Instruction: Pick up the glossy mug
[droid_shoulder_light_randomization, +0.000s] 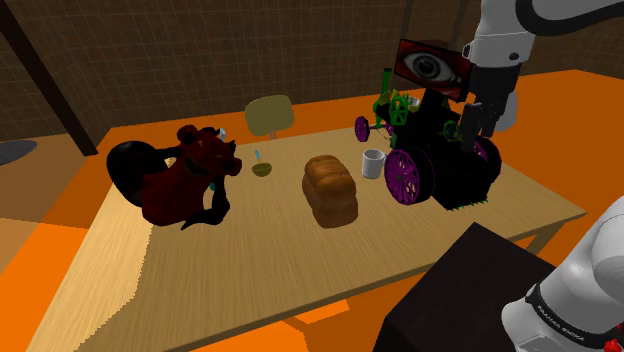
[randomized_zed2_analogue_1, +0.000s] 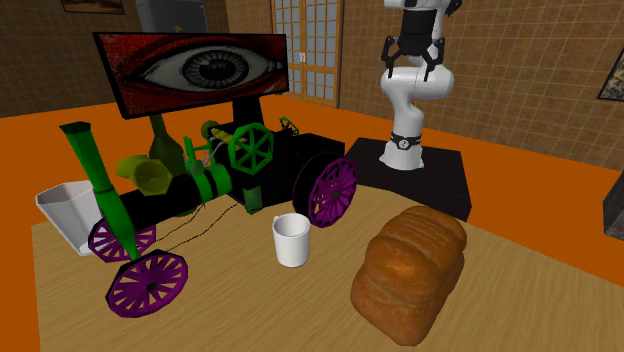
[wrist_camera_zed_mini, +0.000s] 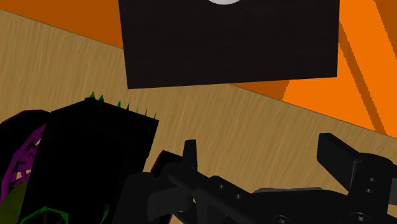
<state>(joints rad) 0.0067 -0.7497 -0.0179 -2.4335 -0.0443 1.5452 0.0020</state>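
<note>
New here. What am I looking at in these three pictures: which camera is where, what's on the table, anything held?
A white robot arm on a black box stand, simulator-rendered. Shoulder view: camera beside the stand, looking down over the wooden table. Second exterior view: camera across the table, facing the arm. Wrist view: camera on the hand, looking along its claw. On the table: a white mug, a bread loaf, a toy traction engine, a dark red beaver figure. The claw is open and holds nothing.

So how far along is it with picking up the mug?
Nothing done yet: the mug stands on the table beside the tractor, untouched. In hand: the jaws hang open and empty, up beside the tractor. Left: reaching the mug, gripping, lifting.
</note>
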